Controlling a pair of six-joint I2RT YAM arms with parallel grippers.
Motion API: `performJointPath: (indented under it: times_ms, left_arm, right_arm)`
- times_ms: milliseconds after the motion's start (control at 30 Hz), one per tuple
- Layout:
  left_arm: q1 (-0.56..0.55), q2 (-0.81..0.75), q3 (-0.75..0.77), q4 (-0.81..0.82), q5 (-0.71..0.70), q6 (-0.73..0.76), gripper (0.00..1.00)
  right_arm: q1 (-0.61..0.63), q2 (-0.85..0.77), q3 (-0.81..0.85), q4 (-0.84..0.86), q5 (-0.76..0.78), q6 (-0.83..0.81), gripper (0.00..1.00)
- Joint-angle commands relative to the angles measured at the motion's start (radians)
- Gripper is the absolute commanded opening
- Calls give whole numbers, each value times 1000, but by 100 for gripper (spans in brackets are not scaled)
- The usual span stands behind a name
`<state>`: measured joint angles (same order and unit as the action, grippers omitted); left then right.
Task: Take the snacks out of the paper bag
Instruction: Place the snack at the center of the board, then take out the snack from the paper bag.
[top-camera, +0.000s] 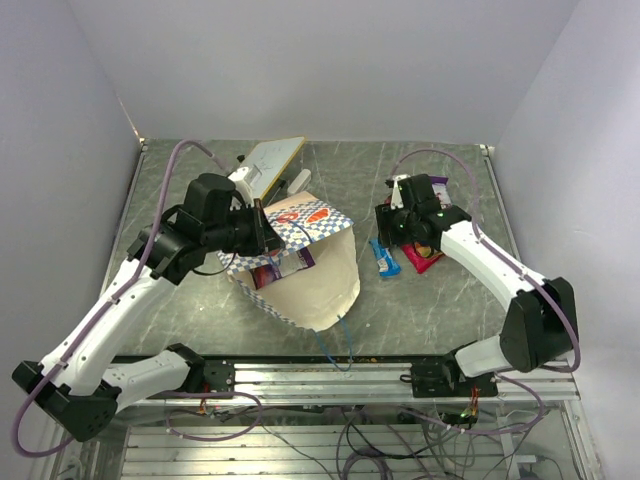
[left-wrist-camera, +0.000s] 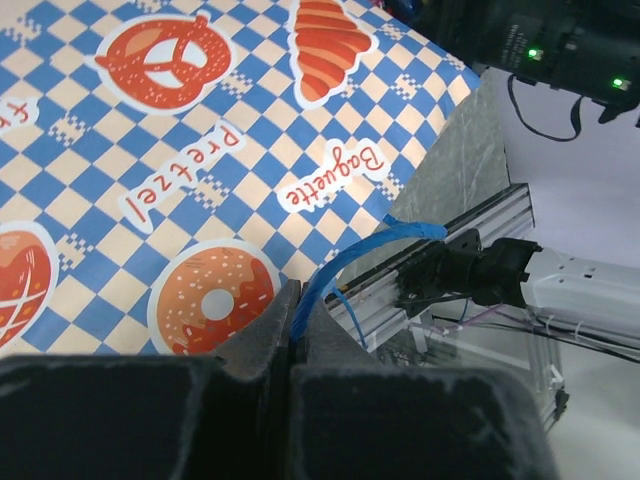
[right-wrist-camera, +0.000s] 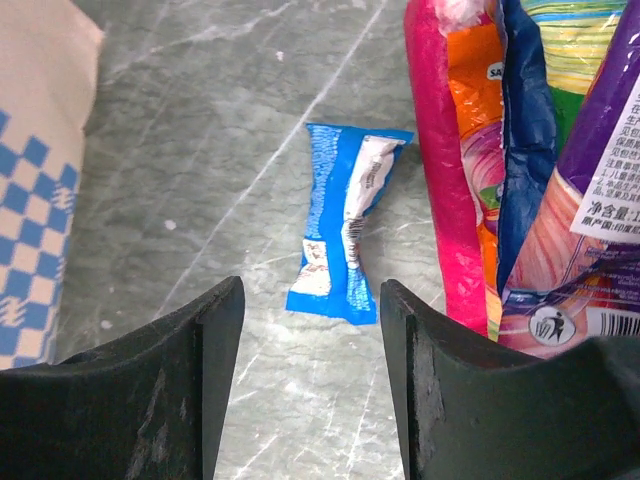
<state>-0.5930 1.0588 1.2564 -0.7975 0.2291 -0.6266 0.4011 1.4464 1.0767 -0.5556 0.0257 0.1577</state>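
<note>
The paper bag (top-camera: 322, 270) lies on its side mid-table, its checkered band (left-wrist-camera: 200, 150) filling the left wrist view. My left gripper (top-camera: 268, 232) (left-wrist-camera: 293, 320) is shut on the bag's blue string handle (left-wrist-camera: 350, 255) and holds that edge up. Some packets (top-camera: 283, 264) show at the bag's left end. A blue packet (top-camera: 384, 258) (right-wrist-camera: 345, 225) lies on the table right of the bag. An orange-pink packet (top-camera: 423, 258) (right-wrist-camera: 465, 170) and a purple one (right-wrist-camera: 595, 190) lie beside it. My right gripper (top-camera: 393, 222) (right-wrist-camera: 312, 310) is open and empty just above the blue packet.
A flat white board with a wooden edge (top-camera: 273, 157) lies at the back, behind the left gripper. Another purple packet (top-camera: 438, 186) sits behind the right wrist. The metal rail (top-camera: 330, 372) runs along the table's near edge, and side walls close in the table.
</note>
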Motion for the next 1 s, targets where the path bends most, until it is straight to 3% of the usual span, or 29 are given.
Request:
performJointPath:
  times_ms: [0, 300, 500, 667, 867, 967]
  left_arm:
    - [-4, -34, -40, -7, -41, -119, 7]
    - [-6, -87, -115, 65, -44, -357, 7]
    - [-5, -83, -81, 30, -68, -374, 7]
    - [-5, -109, -91, 20, -91, -405, 7]
    - [-6, -170, -166, 111, -95, -499, 7]
    - [-6, -187, -190, 156, -95, -526, 7]
  right_arm:
    - [-2, -74, -16, -13, -84, 15, 57]
    - [-1, -218, -4, -16, -276, 43, 58]
    - [0, -302, 39, -73, -350, 49, 58]
    - [2, -386, 18, -52, -499, 94, 58]
    - [104, -427, -7, 57, -604, 217, 58]
    - [252, -430, -16, 137, -551, 250, 58]
